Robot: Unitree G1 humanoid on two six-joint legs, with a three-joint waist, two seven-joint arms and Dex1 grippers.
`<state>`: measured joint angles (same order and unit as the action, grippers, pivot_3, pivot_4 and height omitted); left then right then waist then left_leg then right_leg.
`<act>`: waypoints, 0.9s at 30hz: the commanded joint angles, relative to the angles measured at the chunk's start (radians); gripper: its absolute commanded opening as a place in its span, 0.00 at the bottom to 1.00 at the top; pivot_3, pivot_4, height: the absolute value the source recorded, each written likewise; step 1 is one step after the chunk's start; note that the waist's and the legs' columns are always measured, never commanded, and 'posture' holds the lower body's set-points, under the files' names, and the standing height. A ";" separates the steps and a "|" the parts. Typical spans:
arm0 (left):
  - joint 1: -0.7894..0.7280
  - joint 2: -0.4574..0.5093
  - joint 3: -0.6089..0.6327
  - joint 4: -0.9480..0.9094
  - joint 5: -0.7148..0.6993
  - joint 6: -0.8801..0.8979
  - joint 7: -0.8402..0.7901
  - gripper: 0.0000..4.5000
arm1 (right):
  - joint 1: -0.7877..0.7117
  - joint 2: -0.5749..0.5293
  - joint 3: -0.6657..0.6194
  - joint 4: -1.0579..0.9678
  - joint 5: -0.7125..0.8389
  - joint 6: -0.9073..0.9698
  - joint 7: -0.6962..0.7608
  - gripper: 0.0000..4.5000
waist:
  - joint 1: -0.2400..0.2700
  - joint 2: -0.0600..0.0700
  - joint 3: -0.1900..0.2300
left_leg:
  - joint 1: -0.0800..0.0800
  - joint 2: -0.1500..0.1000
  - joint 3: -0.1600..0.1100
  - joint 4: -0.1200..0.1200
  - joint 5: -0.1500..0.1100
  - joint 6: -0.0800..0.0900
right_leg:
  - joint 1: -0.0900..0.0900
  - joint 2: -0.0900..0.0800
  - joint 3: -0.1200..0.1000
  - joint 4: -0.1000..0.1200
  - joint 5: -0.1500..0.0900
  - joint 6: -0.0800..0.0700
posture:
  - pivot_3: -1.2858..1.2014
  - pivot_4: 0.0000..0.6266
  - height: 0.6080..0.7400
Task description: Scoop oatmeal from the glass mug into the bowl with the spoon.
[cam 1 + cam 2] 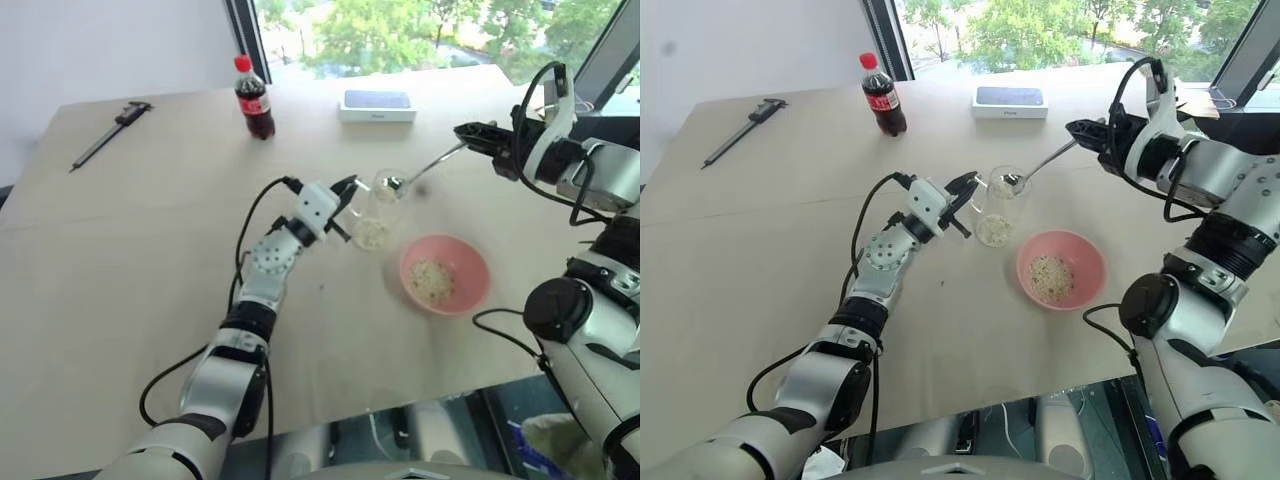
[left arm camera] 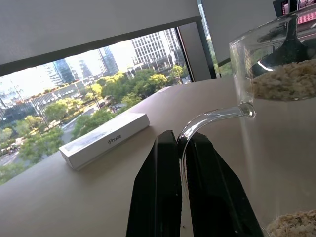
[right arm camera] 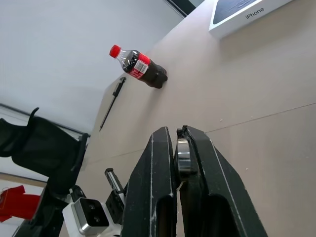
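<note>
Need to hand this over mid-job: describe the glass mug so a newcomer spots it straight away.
Start at the pink bowl near the table's front edge; just behind it on the robot's left stands the glass mug, its curved handle pinched in the left gripper. It is the one clear vessel, with oatmeal at its bottom and the spoon dipping into its mouth, unlike the dark cola bottle farther back.

This looks like an upper-floor office or test room: a plain pale tabletop [image 1: 120, 250] stands against tall windows [image 1: 420, 30] overlooking trees and city buildings, with a boxed phone [image 1: 377, 105], a cola bottle [image 1: 254, 97] and a black caliper [image 1: 110, 133] lying about.
</note>
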<state>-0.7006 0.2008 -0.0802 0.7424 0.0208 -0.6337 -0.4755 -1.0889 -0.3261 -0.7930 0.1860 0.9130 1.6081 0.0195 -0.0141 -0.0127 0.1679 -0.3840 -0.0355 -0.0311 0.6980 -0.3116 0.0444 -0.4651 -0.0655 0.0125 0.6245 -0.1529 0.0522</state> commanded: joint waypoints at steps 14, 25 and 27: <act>0.005 -0.002 -0.010 0.032 0.050 -0.106 0.071 0.01 | 0.013 -0.083 -0.064 0.052 0.259 0.006 -0.151 0.00 | 0.001 0.000 0.000 | 0.000 0.000 0.001 0.001 -0.002 0.004 | 0.000 0.000 0.001 0.001 0.000 0.000 | 0.52 0.24 1.00; 0.014 -0.004 -0.010 0.041 0.049 -0.115 0.072 0.01 | 0.071 -0.183 -0.066 0.208 0.527 0.006 -0.230 0.00 | 0.002 0.000 0.000 | 0.000 0.001 0.003 0.002 -0.004 0.006 | 0.001 0.000 0.001 0.000 0.000 0.000 | 0.52 0.24 1.00; 0.017 -0.004 -0.011 0.041 0.048 -0.116 0.070 0.01 | 0.074 -0.203 -0.065 0.240 0.580 0.001 -0.251 0.00 | 0.002 0.000 0.000 | 0.000 0.001 0.003 0.002 -0.004 0.007 | 0.001 0.000 0.002 0.000 0.000 0.000 | 0.52 0.24 1.00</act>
<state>-0.6951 0.1996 -0.0873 0.7933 0.0734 -0.7329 -0.3995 -1.0047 -0.5067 -0.8413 0.4263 1.4239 1.6078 -0.2244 -0.0122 -0.0127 0.1677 -0.3836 -0.0343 -0.0274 0.6998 -0.3154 0.0512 -0.4640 -0.0654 0.0147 0.6249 -0.1528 0.0524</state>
